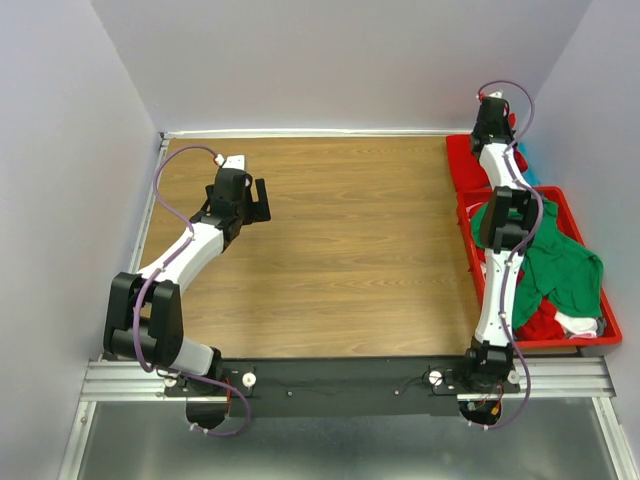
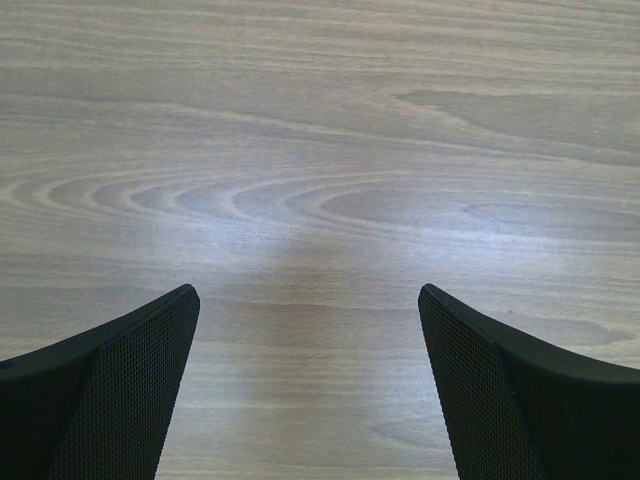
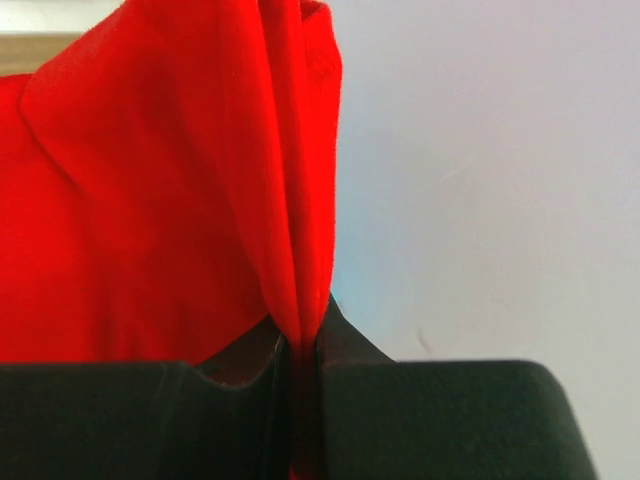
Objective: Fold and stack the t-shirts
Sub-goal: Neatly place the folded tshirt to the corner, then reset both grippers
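Red t-shirt (image 3: 150, 200): a thin fold is pinched between the jaws of the right gripper (image 3: 300, 365), at the far right corner beyond the tray (image 1: 462, 165). Left gripper (image 2: 310, 300) gapes wide over the table (image 2: 320, 120), holding nothing. Risk: the pinch looks shallow, so the cloth may slip free or snag the tray rim.

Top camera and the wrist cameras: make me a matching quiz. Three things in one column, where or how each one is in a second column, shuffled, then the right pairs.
Things:
1. left gripper
2. right gripper
3. green t-shirt

States:
A. heaped in the red tray at the right
B. open above the wooden table
C. closed on a fold of the red t-shirt

Pairs: 1-B, 2-C, 3-A
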Robot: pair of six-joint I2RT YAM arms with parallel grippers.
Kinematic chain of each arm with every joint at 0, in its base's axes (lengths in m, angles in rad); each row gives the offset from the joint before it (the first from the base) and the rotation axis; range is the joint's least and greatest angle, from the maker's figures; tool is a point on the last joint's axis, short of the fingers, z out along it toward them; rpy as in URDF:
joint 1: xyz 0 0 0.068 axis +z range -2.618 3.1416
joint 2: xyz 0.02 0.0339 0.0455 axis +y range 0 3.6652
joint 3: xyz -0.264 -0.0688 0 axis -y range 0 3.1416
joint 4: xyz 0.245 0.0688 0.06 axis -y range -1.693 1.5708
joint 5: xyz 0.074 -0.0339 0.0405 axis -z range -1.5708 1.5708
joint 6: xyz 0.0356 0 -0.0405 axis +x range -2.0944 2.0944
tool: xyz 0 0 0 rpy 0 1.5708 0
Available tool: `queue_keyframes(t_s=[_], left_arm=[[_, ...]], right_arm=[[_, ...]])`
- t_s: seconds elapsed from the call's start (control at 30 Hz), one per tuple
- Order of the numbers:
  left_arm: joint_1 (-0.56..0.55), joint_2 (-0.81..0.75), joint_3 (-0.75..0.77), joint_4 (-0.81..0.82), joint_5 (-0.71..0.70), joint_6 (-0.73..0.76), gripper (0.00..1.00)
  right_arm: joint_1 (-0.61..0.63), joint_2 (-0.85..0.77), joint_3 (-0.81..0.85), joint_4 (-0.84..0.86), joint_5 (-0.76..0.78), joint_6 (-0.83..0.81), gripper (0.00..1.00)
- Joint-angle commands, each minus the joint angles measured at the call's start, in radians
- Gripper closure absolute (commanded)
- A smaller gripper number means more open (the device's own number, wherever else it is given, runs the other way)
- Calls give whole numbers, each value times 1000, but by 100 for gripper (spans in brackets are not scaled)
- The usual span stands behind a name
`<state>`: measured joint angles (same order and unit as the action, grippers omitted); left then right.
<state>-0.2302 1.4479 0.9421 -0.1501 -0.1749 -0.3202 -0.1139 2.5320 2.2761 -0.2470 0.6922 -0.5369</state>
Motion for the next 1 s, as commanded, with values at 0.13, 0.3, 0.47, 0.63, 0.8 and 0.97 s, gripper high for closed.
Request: queue_keyframes(t_s=[0.13,0.3,0.47,0.63,0.8,0.97], left_arm=[[5,-20,-9,27,3,15,2],[3,-35,-16,32,-3,15,2],[3,-38,-17,37,-2,17,2],[2,-52,-17,37,-2,18,2],[0,-95,-19,37,0,20,2],[0,-171,-26,44,3,21,2]], right_arm=[[-39,71,16,90,15,46,83],[-58,85,11,141,56,55,68],[-64,79,23,163,118,81,40],[-64,10,-1,166,144,133,16],[-56,-152,-171,160,66,222,14],[-49,-398,-353,135,-52,346,11]])
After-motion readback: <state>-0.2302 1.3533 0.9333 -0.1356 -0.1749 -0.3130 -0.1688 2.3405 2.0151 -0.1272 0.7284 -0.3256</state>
